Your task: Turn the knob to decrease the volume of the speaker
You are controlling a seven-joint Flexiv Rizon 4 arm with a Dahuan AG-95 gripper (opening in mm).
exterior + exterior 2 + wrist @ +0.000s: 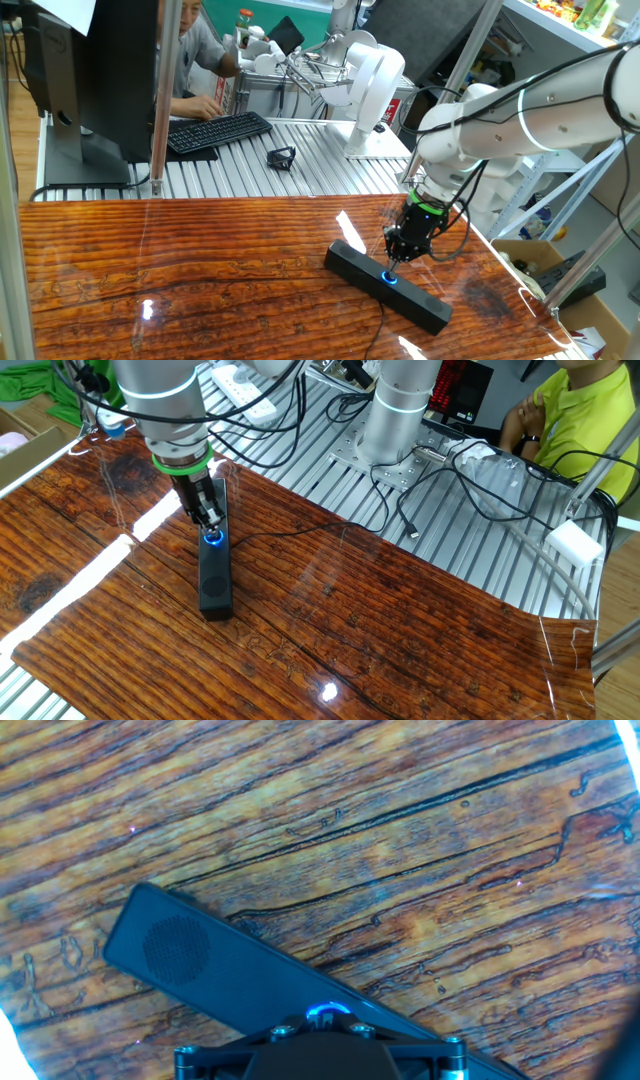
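**A:** ok so where's the speaker sitting right now?

**B:** Flat on the wooden table, toward the arm's side of it. In one fixed view it runs diagonally, and its far end comes close to the table edge. A thin black cable leaves it and trails off across the wood toward the metal slat surface.

**A:** and the knob?

**B:** Mid-top of the bar, with a glowing blue ring. The gripper is pointing straight down right on top of it. In the hand view you only get a sliver of blue arc peeking out above the black gripper body, with the round speaker grille off to the left end of the bar.

**A:** are the fingers actually pinching it?

**B:** Honestly can't tell. The fingertips look close together at the knob in both fixed views, but it's too small to see whether they're clamped on it (the hand camera doesn't help, its own housing blocks that spot).

**A:** anything else around?

**B:** Behind the table there's a black keyboard with a person at it, a monitor, and a second white robot arm on the slats.
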